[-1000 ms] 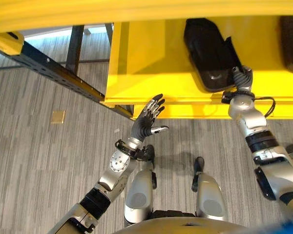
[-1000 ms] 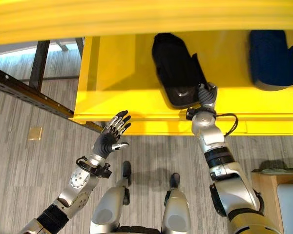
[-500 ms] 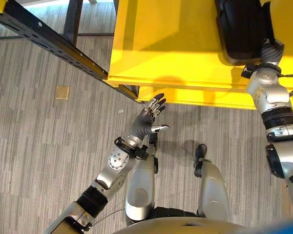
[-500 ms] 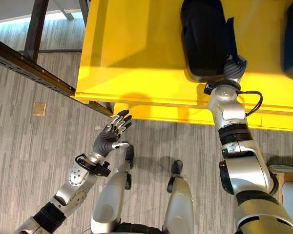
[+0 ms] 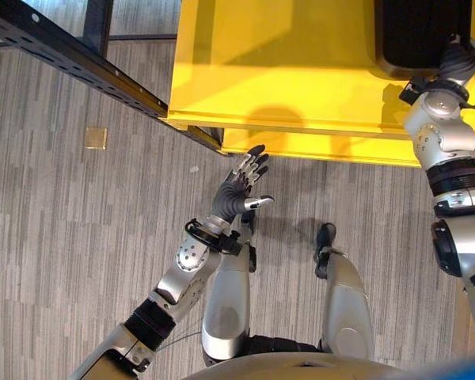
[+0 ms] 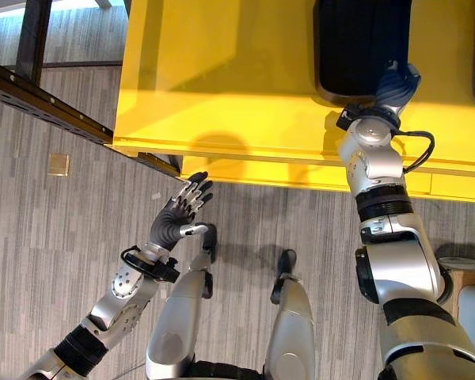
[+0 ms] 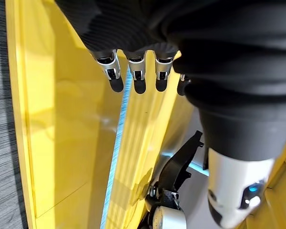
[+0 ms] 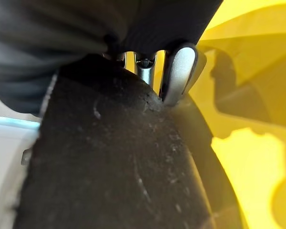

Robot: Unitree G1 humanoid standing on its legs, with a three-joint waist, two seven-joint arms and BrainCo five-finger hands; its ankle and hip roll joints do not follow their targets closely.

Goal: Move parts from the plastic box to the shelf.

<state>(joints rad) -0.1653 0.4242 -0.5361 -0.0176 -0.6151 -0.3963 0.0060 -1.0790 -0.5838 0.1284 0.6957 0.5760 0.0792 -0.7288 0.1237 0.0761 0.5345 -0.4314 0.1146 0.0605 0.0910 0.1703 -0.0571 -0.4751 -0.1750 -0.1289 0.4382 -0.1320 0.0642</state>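
The camera has tilted down. The right hand [image 6: 394, 85] grips the black part [image 6: 361, 43] on the yellow shelf [image 6: 222, 79]; seat it flat before release. The left hand [image 5: 239, 190] hangs open-fingered.

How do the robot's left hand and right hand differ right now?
The left hand hangs over the grey floor, short of the yellow shelf; the right hand reaches onto it. The left hand is open and holds nothing; the right is against the black moulded part. Both wear dark ribbed covers.
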